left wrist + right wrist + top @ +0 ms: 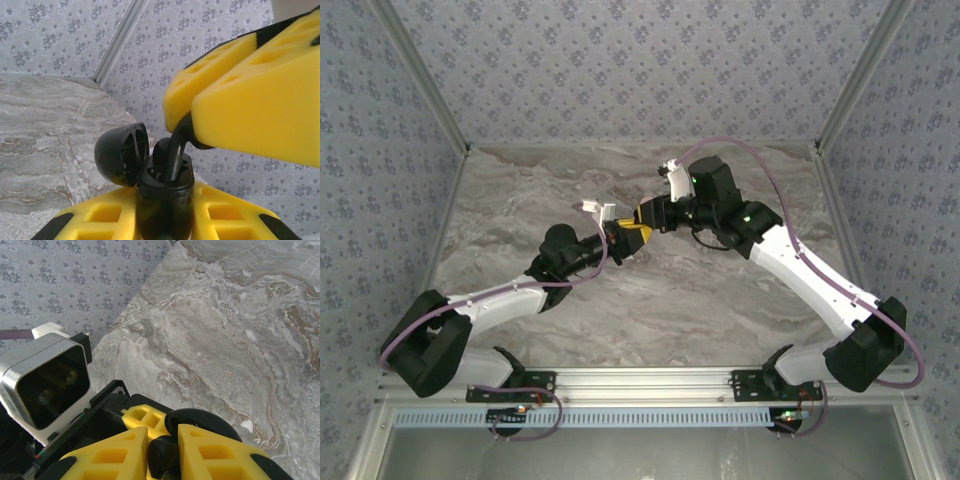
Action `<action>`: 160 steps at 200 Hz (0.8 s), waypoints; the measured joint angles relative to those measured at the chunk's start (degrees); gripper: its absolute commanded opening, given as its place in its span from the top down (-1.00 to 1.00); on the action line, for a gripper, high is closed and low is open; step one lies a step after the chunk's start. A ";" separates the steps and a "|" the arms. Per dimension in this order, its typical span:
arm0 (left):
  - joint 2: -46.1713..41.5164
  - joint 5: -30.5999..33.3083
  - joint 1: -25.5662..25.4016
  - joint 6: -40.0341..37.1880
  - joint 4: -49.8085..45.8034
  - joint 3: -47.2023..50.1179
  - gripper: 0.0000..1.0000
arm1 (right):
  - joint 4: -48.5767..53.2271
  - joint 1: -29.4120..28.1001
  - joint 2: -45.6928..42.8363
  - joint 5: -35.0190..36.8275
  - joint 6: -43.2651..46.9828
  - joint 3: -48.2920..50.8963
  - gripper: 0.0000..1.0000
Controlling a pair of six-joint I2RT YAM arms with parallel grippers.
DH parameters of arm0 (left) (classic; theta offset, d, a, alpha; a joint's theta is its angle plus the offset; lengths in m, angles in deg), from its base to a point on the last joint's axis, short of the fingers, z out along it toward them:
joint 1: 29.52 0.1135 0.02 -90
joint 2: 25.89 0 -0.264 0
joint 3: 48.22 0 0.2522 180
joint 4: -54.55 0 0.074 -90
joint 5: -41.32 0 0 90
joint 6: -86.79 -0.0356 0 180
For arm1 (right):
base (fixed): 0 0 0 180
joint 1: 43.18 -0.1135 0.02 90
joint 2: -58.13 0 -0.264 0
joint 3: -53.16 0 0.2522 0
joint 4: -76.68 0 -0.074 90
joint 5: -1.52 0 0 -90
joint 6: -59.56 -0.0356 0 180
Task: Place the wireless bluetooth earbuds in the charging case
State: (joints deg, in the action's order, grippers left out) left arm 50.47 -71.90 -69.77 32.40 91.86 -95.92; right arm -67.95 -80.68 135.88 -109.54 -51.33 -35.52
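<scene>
My left hand (165,219) clamps the open case (165,189); my right hand (186,119) holds a black earbud (173,152) in it.

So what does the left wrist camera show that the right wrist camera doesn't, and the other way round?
Left wrist camera: the small black charging case clamped in the left gripper, its rounded lid hinged open, and the stem of the black comma-shaped earbud reaching into the case's open top. Right wrist camera: the white boxy camera on the other arm. Shared: the right gripper with yellow fingers pinching that earbud, and the grey marbled table.
</scene>
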 measured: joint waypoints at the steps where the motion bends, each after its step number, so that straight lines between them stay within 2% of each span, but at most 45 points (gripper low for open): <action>1: 0.00 0.04 0.00 0.00 0.00 0.00 0.52 | 0.00 0.00 -0.02 0.00 0.00 0.00 0.53; 106: -0.20 -0.42 -0.04 -1.11 -1.03 -0.07 0.52 | 1.05 -0.17 -0.48 0.94 0.70 0.02 0.53; 160: -0.74 -0.81 -1.81 -7.23 -7.43 -1.11 0.54 | 3.17 -0.17 -0.48 1.36 0.87 -0.02 0.54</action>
State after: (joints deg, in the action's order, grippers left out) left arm 49.72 -72.71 -71.59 25.17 84.43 -97.03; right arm -64.78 -80.85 135.40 -108.18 -50.45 -35.54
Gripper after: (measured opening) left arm 0.237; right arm 0.231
